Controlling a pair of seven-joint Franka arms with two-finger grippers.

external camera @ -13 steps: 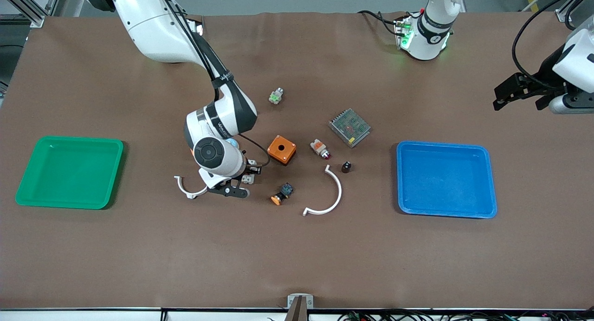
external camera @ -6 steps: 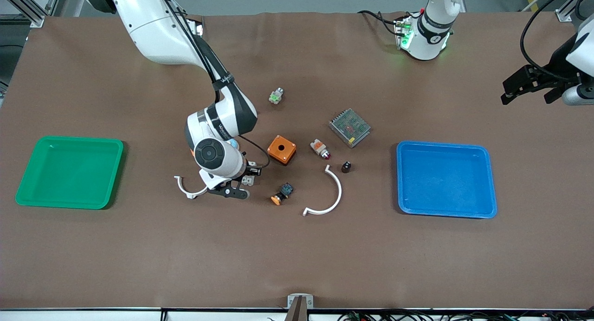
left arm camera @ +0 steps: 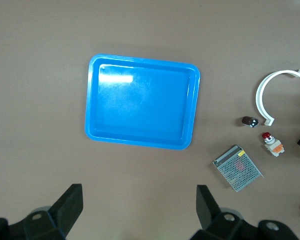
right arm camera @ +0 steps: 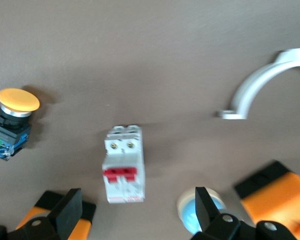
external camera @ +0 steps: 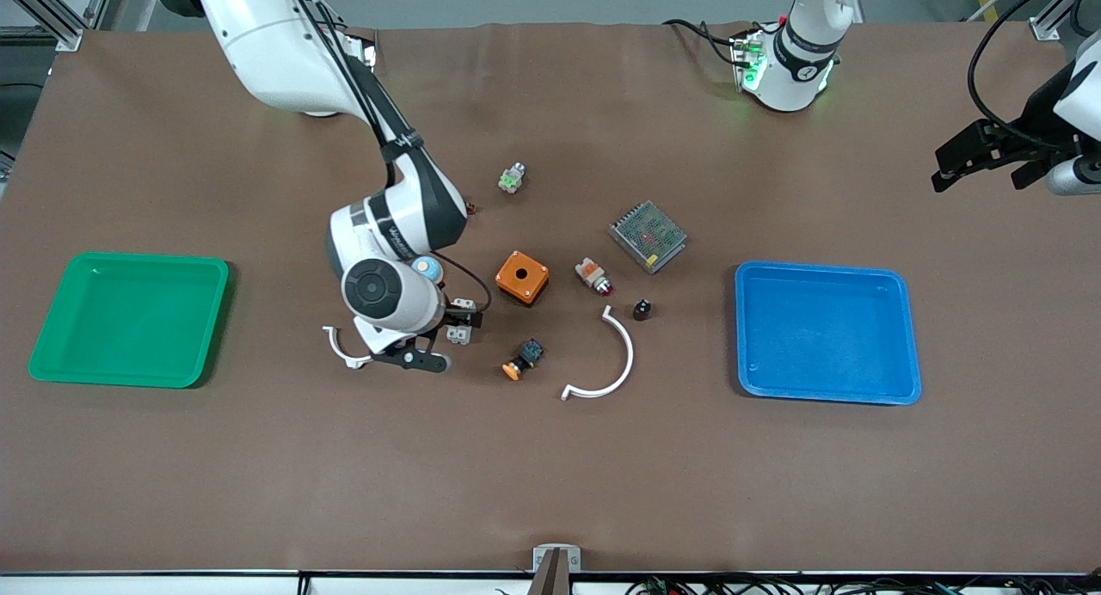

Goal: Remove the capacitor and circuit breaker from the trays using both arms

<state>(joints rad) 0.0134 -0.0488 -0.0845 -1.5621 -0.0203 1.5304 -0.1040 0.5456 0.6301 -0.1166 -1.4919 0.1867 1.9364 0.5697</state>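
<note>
The breaker (right arm camera: 123, 170), a light-grey block with red levers, lies on the table; in the front view (external camera: 458, 334) my right arm partly hides it. My right gripper (right arm camera: 137, 215) is open, low over the breaker, one finger on each side and not touching it; it also shows in the front view (external camera: 443, 339). The capacitor (external camera: 642, 309), a tiny black cylinder, lies between the large white clip and the blue tray, and shows in the left wrist view (left arm camera: 249, 121). My left gripper (external camera: 981, 169) is open and empty, high over the table's left-arm end, and shows in its wrist view (left arm camera: 138, 210).
A green tray (external camera: 52, 354) sits at the right arm's end and a blue tray (external camera: 748, 380) toward the left arm's end. An orange box (external camera: 522, 277), an orange-capped button (external camera: 520, 360), two white clips (external camera: 344, 347) (external camera: 606, 367), a red-tipped part (external camera: 593, 276) and a mesh unit (external camera: 648, 236) lie mid-table.
My right arm's wrist has shifted a little toward the green tray, gripper still over the breaker. My left gripper has moved toward the table's left-arm end.
</note>
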